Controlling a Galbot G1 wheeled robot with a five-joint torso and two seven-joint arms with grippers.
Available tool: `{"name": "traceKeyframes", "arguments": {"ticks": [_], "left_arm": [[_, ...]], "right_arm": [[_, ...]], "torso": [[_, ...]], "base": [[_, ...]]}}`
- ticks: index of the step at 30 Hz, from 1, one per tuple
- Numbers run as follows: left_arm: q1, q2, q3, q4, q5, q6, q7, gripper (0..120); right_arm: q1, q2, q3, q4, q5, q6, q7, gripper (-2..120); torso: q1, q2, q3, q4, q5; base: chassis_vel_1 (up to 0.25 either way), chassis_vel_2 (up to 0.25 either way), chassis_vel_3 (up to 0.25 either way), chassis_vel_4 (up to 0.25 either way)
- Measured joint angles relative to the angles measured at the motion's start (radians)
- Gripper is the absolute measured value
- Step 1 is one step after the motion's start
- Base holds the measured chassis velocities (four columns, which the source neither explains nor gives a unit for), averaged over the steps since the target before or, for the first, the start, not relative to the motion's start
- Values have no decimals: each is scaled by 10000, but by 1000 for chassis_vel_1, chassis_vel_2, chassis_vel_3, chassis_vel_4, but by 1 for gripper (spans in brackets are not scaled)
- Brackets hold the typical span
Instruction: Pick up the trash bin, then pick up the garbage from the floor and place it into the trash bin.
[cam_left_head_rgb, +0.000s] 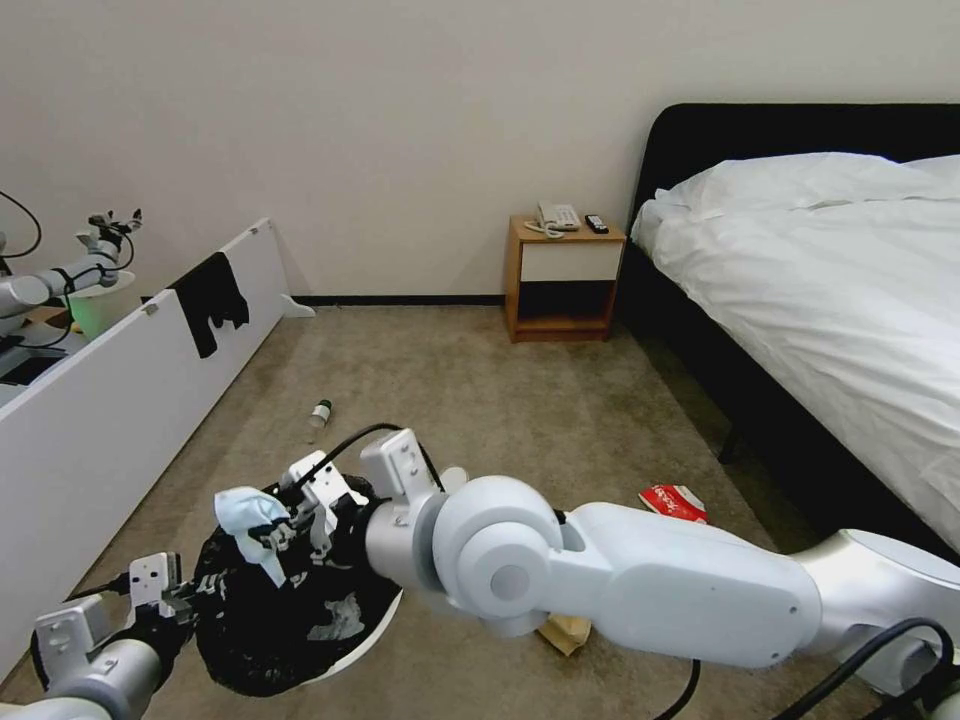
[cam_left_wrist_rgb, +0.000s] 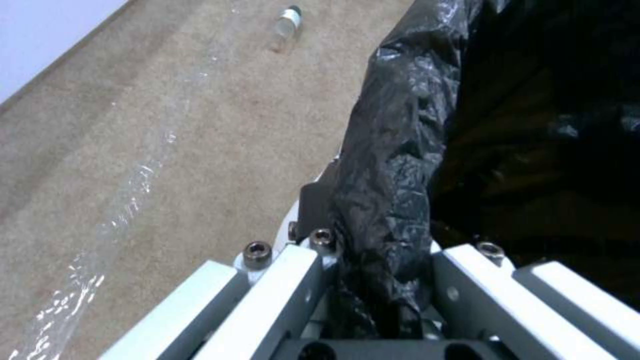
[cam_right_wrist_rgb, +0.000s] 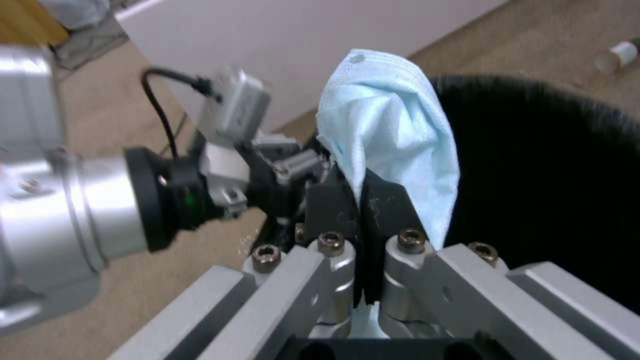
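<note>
The trash bin (cam_left_head_rgb: 285, 625), white with a crinkled black bag (cam_left_wrist_rgb: 393, 150), hangs tilted above the carpet at the lower left. My left gripper (cam_left_head_rgb: 178, 600) (cam_left_wrist_rgb: 373, 235) is shut on its rim. My right gripper (cam_left_head_rgb: 288, 522) (cam_right_wrist_rgb: 363, 200) is shut on a pale blue face mask (cam_left_head_rgb: 250, 515) (cam_right_wrist_rgb: 393, 135), held over the bin's far rim. On the floor lie a green-capped small bottle (cam_left_head_rgb: 320, 412) (cam_left_wrist_rgb: 288, 22) (cam_right_wrist_rgb: 617, 52), a red snack packet (cam_left_head_rgb: 675, 500) and a brown paper bag (cam_left_head_rgb: 566, 633) half hidden under my right arm.
A long white board (cam_left_head_rgb: 110, 400) with a black cloth (cam_left_head_rgb: 210, 295) runs along the left; another robot's arm (cam_left_head_rgb: 60, 270) and a pale bucket (cam_left_head_rgb: 100, 305) are behind it. A wooden nightstand (cam_left_head_rgb: 563, 280) stands at the far wall and a bed (cam_left_head_rgb: 830, 300) on the right.
</note>
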Motion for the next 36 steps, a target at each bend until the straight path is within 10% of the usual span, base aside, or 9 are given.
{"name": "traceKeyframes", "arguments": {"ticks": [25,36], "left_arm": [[22,-80,-27,-44,-34,-6,-1,2],[82,-83,-70,-13,-1,-6,14,2]], "right_arm": [[-637,-3,-423,-928,-492,-750,1025,1],[-686,-164,-153,-724,-538,-714,1155,37]], "torso": [[0,1,-1,0,1],[0,0,0,0,1]], "base": [[0,0,0,0],[0,0,0,0]]}}
